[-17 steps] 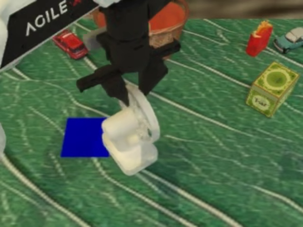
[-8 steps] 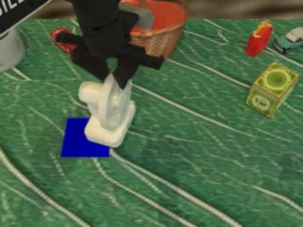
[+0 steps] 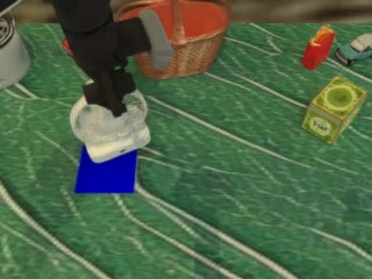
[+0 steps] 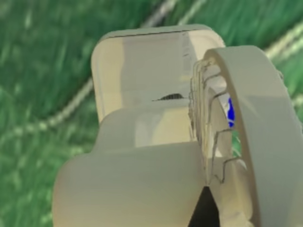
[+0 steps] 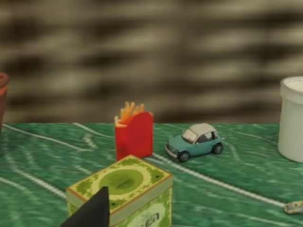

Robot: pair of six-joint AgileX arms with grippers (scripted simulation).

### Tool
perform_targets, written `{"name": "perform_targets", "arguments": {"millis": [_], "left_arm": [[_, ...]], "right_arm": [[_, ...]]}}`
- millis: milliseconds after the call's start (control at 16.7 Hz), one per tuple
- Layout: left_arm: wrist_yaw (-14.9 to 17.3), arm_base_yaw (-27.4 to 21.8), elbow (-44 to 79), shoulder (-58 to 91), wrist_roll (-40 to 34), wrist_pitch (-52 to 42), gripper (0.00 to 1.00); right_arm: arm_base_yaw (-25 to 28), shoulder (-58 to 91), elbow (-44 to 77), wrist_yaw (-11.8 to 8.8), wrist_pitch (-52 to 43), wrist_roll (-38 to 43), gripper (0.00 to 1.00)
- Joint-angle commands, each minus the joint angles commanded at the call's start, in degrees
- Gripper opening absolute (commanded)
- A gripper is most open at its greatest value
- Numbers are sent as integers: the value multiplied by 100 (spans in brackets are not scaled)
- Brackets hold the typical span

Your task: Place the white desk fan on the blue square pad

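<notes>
My left gripper (image 3: 111, 103) is shut on the white desk fan (image 3: 110, 129), gripping its round grille head from above. The fan's rounded square base (image 3: 118, 149) overlaps the far edge of the blue square pad (image 3: 107, 174); I cannot tell whether it touches. The left wrist view is filled by the fan (image 4: 142, 142), with a sliver of the blue pad (image 4: 230, 111) showing through the grille. My right arm is outside the top view. Its wrist view shows only one dark finger tip (image 5: 94, 210) of its own.
A wicker basket (image 3: 177, 40) stands behind the left arm, a white-grey container (image 3: 9, 52) at far left. A red fries box (image 3: 318, 47), a teal toy car (image 3: 356, 47) and a green box (image 3: 334, 108) stand at the right. A red toy car (image 3: 67, 46) is mostly hidden.
The left gripper has carried the fan to the left and turned it. The fan went from right of the pad to over the pad's far edge.
</notes>
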Motion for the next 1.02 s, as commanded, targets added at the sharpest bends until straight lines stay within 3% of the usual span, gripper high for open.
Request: {"name": "perform_targets", "arguments": {"millis": [240,420,1020], "left_arm": [[-75,173,-304,-75,1704,-85,0],[-113,237,-448,-74,2363,-159,0],[-123,263,-695,-64,2487,68,0]], "right_arm": [[0,0,0,0,0,0,100],[0,0,0,0,0,0,100],[0,0,0,0,0,0,100]]}}
